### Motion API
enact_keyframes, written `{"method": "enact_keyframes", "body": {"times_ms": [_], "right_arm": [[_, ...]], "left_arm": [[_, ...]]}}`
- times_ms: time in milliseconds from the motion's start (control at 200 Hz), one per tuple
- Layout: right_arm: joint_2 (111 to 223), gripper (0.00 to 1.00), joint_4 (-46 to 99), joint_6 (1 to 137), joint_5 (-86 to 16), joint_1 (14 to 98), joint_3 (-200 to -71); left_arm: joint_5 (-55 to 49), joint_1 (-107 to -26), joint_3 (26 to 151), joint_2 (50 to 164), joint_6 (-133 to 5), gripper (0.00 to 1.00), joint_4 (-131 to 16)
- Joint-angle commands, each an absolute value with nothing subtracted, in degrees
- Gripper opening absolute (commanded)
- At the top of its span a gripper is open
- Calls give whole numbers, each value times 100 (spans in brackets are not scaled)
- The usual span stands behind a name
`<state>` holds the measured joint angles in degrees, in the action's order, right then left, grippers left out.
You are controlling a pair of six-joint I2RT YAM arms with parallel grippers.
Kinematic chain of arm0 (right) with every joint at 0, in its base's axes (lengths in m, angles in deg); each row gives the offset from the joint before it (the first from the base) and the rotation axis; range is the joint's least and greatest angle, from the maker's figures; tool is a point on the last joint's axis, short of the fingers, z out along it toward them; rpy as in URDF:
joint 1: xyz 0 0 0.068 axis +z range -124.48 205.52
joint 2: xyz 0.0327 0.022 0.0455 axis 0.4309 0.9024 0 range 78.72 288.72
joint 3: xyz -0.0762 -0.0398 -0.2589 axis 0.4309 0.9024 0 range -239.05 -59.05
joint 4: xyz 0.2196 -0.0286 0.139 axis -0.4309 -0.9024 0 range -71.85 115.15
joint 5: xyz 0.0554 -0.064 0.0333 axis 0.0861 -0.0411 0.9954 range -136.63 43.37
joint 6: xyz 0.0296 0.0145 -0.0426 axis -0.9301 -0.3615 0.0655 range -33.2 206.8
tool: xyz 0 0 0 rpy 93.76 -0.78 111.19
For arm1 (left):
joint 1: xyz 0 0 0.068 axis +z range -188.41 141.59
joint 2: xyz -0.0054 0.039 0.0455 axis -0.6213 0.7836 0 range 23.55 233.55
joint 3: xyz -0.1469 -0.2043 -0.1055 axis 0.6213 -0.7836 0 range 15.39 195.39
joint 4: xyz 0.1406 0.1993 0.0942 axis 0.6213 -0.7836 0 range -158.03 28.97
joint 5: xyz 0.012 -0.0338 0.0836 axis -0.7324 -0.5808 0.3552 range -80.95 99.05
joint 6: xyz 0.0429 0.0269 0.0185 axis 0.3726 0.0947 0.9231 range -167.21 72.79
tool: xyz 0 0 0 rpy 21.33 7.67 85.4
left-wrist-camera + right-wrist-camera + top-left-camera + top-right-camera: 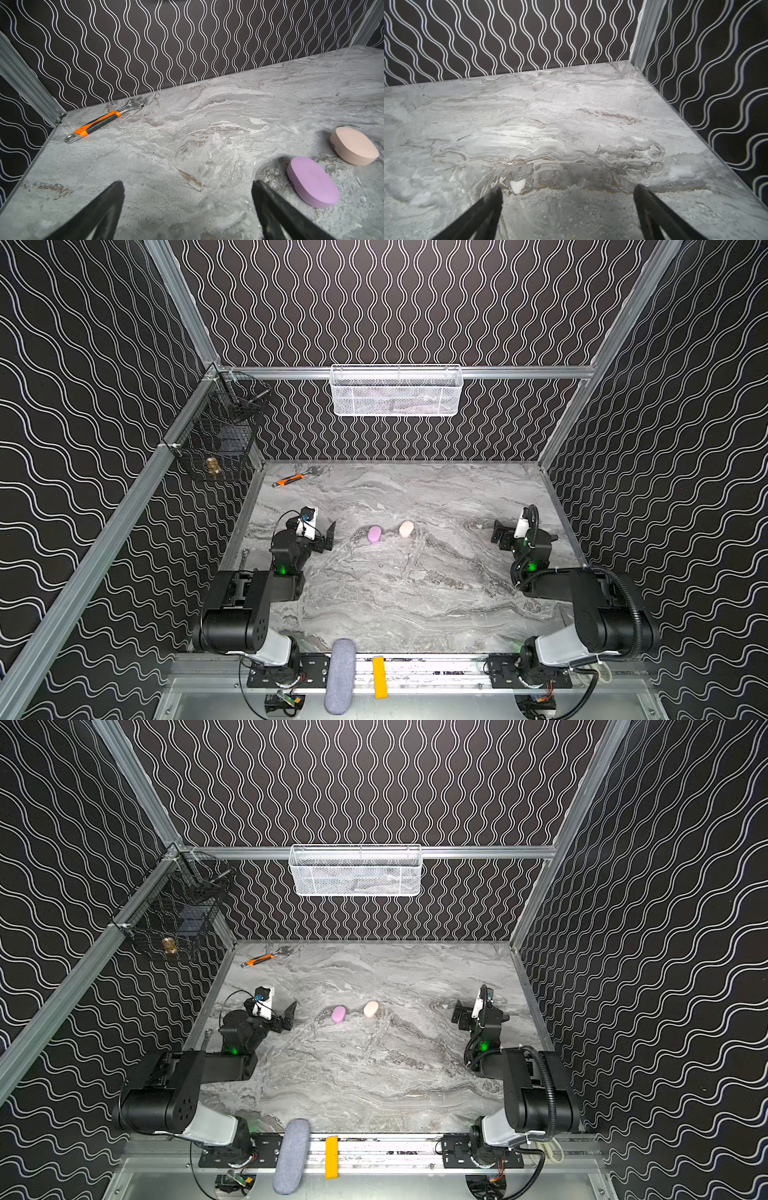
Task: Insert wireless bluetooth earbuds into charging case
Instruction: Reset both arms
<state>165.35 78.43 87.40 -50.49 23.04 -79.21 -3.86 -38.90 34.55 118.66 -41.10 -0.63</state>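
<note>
Lilac and cream are bright notes on the grey marble-patterned table (415, 593): a lilac charging case (374, 534) and a cream charging case (406, 529) lie flat near each other but apart around the middle of the table, both with lids closed. The earbuds cannot be seen anywhere, so whether they sit inside the cases cannot be told. The left gripper (187, 185) hangs low over the table with its jaws spread wide and nothing between them; in the left wrist view the lilac case lies outside the jaws, near one finger (270, 199) and not touching it. The right gripper (566, 189) is likewise spread wide and empty, over bare marble well away from both cases. An orange-handled adjustable wrench (104, 122) lies in the far left corner.
</note>
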Motion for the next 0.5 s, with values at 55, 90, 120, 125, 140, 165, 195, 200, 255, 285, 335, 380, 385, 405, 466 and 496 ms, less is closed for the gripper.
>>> {"method": "enact_keyframes", "body": {"times_ms": [55,90,120,125,140,165,195,200,255,285,335,380,385,405,466,496], "right_arm": [[16825,100,9645,8777,-4746,2298,-7351],[16606,100,8921,8734,-4756,2290,-7498],[16499,100,8536,8761,-4752,2290,-7585],[16496,100,8567,8760,-4752,2289,-7575],[16564,100,8754,8745,-4749,2293,-7530],[16693,100,9177,8783,-4765,2295,-7436],[16792,100,9609,8787,-4775,2297,-7331],[16792,100,9626,8786,-4785,2297,-7325],[16598,100,9053,8764,-4854,2298,-7431],[16516,100,8801,8743,-4906,2298,-7492],[16549,100,8890,8718,-4958,2298,-7471],[16696,100,9192,8688,-4890,2298,-7454],[16705,100,9237,8688,-4886,2298,-7435],[16734,100,9413,8730,-4929,2298,-7370],[16663,100,9332,8761,-4994,2313,-7365],[16637,100,9252,8759,-4993,2315,-7380]], "left_arm": [[-422,-3886,3490,11874,-4130,99,103],[-422,-3885,3492,11879,-4130,99,102],[-422,-3889,3490,11878,-4129,99,102],[-422,-3892,3494,11876,-4130,99,102],[-421,-3886,3492,11874,-4124,99,102],[-427,-3886,3494,11876,-4133,99,102],[-420,-3886,3489,11874,-4128,99,102],[-421,-3890,3494,11874,-4130,99,102],[-422,-3888,3491,11874,-4127,99,102],[-422,-3885,3496,11882,-4131,99,107],[-421,-3892,3491,11876,-4124,99,102],[-422,-3886,3491,11876,-4127,99,105],[-422,-3890,3491,11875,-4130,99,103],[-422,-3889,3491,11874,-4131,99,102],[-422,-3886,3497,11875,-4132,99,102],[-420,-3890,3491,11878,-4128,99,103]]}}
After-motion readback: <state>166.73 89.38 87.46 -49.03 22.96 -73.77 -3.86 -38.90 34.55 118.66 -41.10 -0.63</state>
